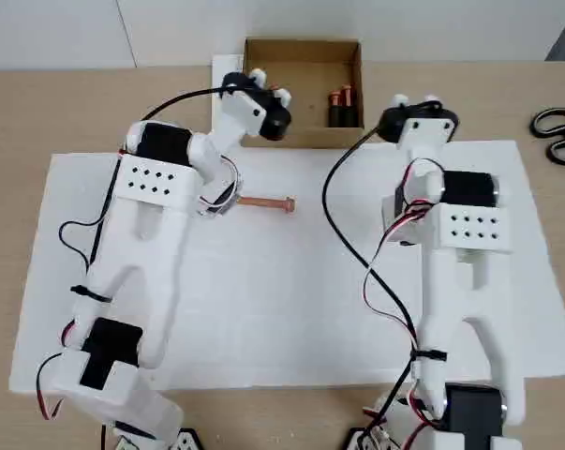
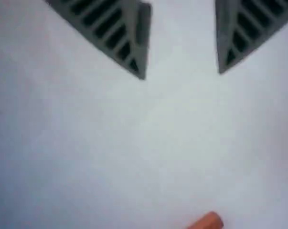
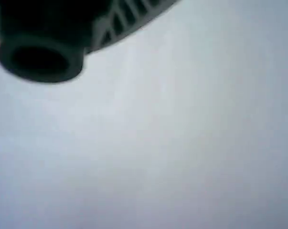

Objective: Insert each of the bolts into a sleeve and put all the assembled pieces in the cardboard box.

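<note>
Two assembled pieces [image 1: 342, 101] upright in box [image 1: 301, 43], at its 4 o'clock corner. Flat on sheet [image 1: 263, 309], bolt [image 1: 264, 202], at 3 o'clock of left gripper [image 1: 266, 105]; right gripper [image 1: 419, 120] at 5 o'clock of box; scissors [image 1: 557, 134] at 2 o'clock, off sheet. Left wrist: fingers [image 2: 134, 57] spread apart over sheet, bolt tip close by. Right wrist: clamped on black sleeve [image 3: 38, 59], above sheet.

Bolt [image 1: 266, 202] flat, sleeve [image 3: 38, 59] held, pieces [image 1: 341, 105] in box [image 1: 305, 80]
</note>
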You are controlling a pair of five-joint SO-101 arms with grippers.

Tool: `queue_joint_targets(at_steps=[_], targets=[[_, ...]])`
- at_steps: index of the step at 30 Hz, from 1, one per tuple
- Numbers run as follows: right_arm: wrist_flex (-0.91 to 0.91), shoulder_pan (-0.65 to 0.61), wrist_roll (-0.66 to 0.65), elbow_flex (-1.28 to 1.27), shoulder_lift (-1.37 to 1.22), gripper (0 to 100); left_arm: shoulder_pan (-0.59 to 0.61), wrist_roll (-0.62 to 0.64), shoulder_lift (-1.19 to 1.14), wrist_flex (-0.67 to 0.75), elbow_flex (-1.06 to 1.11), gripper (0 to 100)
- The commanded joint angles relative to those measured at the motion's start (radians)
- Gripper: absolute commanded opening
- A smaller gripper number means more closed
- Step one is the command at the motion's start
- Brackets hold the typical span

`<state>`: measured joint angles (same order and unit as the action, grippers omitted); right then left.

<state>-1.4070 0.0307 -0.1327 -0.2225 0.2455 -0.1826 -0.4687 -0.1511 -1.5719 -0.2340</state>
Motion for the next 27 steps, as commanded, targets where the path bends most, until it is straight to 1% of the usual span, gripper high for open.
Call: queue_joint_targets(at_steps=[1,3,6,13,19,23,27], targets=[[-0.007,0.041,-0.011,0.051,0.056,0.4,-0.032,-0.091,-0.044,0.043,-0.051,17],[-0.015,0.053,-0.011,0.051,0.056,0.4,-0.034,-0.126,-0.117,0.044,-0.090,19],[-0.019,0.064,-0.009,0.051,0.058,0.4,-0.034,-0.149,-0.247,0.031,-0.202,19],[-0.021,0.074,-0.003,0.051,0.058,0.4,-0.060,-0.279,-0.525,-0.094,-0.564,19],[-0.021,0.073,0.003,0.049,0.048,0.4,-0.063,-0.341,-0.710,-0.150,-0.812,19],[-0.018,0.070,0.023,0.035,0.048,0.4,-0.083,-0.351,-0.787,-0.160,-0.909,19],[-0.018,0.070,0.025,0.035,0.048,0.4,-0.120,-0.351,-0.827,-0.160,-0.955,19]])
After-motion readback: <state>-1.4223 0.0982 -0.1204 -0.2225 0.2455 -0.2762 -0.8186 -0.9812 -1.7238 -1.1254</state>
